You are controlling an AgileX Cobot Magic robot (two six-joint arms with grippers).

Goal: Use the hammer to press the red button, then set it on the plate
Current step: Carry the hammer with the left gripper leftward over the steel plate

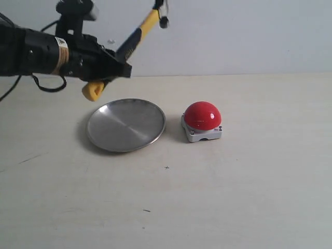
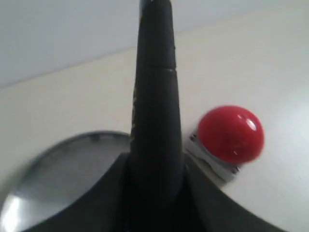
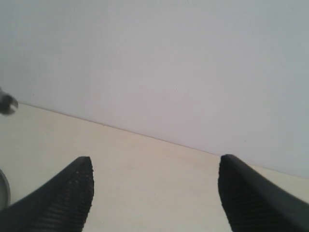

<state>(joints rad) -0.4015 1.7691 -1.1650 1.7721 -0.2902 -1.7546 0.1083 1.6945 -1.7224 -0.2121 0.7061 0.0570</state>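
Observation:
My left gripper (image 1: 115, 66) is shut on the hammer (image 1: 136, 37), held in the air above the plate (image 1: 126, 124). The handle slants up to the right, its yellow looped end (image 1: 92, 90) hanging below the jaws and the dark head (image 1: 162, 14) at the top of the exterior view. In the left wrist view the black handle (image 2: 155, 111) runs up between the jaws. The red button (image 1: 203, 115) sits on its grey base right of the plate, also visible as the red button (image 2: 231, 134) in the left wrist view. My right gripper (image 3: 154, 193) is open over bare table.
The pale wooden table (image 1: 233, 197) stretches around plate and button, with a white wall (image 1: 233, 36) behind it. A black cable (image 1: 49, 85) loops under the left arm.

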